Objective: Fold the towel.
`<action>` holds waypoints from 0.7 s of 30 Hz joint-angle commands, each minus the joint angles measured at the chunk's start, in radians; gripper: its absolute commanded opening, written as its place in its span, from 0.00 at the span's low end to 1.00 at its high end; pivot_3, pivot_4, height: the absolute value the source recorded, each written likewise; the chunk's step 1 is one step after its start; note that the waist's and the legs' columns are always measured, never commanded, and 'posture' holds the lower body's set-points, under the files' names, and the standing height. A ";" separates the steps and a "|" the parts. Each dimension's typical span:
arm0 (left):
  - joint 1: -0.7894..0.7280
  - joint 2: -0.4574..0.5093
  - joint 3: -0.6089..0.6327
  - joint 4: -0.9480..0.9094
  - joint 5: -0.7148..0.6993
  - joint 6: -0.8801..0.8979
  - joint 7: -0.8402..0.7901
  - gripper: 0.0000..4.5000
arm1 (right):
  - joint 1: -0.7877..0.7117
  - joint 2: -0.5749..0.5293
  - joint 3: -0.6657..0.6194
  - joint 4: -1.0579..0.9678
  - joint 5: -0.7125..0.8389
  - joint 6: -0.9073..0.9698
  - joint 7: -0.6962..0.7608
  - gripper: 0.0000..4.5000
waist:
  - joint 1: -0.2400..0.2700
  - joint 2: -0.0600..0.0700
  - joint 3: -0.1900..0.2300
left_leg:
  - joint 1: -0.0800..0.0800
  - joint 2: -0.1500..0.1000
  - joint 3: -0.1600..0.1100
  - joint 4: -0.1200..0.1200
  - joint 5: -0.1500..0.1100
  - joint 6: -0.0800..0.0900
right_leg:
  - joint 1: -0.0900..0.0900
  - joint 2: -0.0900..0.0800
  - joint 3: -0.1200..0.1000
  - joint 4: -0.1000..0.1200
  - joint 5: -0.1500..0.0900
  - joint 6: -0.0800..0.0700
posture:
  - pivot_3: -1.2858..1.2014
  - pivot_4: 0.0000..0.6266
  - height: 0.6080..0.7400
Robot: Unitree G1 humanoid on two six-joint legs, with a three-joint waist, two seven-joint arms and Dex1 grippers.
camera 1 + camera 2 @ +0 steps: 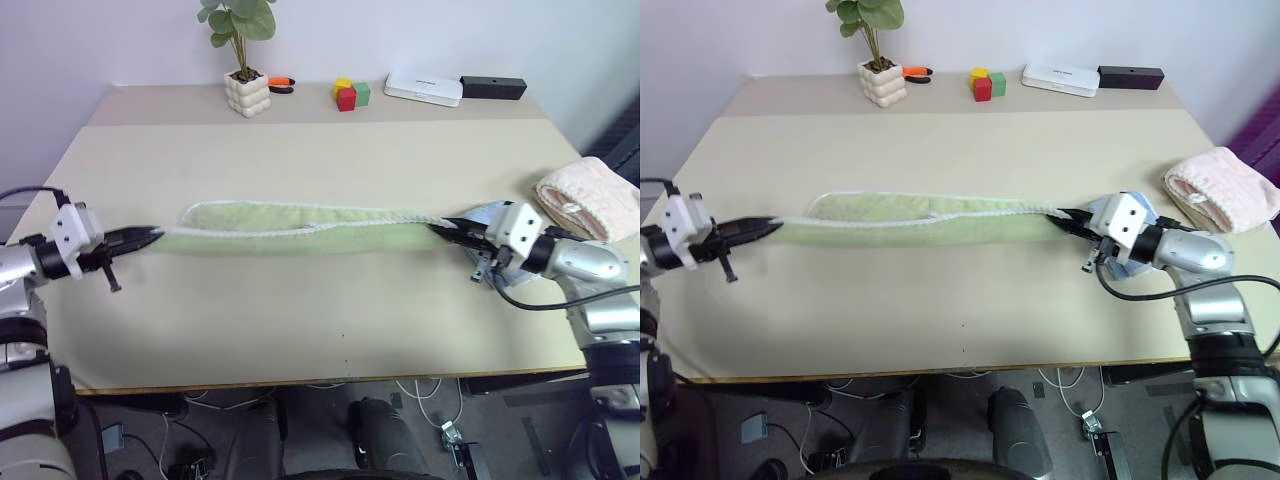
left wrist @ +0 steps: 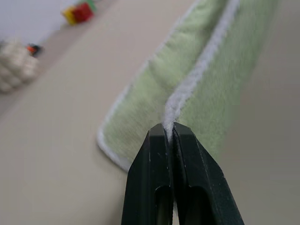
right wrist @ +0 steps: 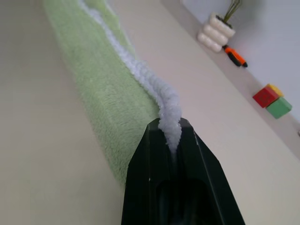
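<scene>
Left eye view: the left gripper (image 1: 150, 236) is pinching the left end of the towel (image 1: 300, 229), its fingers pressed together on the white edging. The towel is hanging stretched as a long narrow green band across the middle of the table (image 1: 300, 330). The right gripper (image 1: 440, 231) is pinching the other end. A pink-cream folded towel (image 1: 590, 198) is lying at the table's right edge.

Light green terry towel (image 1: 910, 222) with white edging, stretched taut between left claw (image 1: 772, 228) and right claw (image 1: 1062, 217), both clamped on its ends; pink-cream folded towel (image 1: 1223, 188) beyond right claw.
</scene>
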 commanded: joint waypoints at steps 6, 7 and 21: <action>0.202 0.074 0.112 -0.254 -0.142 0.187 0.006 0.00 | 0.088 -0.037 -0.084 -0.098 0.099 0.108 0.082 0.00 | 0.005 0.000 0.000 | 0.000 0.000 0.000 0.000 0.000 0.000 | 0.000 0.000 0.000 0.000 0.000 0.000 | 0.52 0.24 1.00; 0.204 0.070 0.120 -0.255 -0.143 0.184 0.021 0.00 | 0.087 -0.030 -0.085 -0.093 0.088 0.106 0.072 0.00 | 0.005 0.000 0.000 | 0.000 0.000 0.000 0.000 0.000 0.000 | 0.000 0.000 0.000 0.000 0.000 0.000 | 0.52 0.24 1.00; -0.131 -0.043 0.016 0.066 0.005 0.071 0.193 0.00 | -0.095 0.097 -0.009 0.154 -0.121 -0.016 -0.080 0.00 | 0.002 -0.001 -0.001 | 0.000 -0.001 0.000 0.001 -0.001 0.001 | 0.001 0.000 0.000 -0.001 0.000 0.000 | 0.52 0.24 1.00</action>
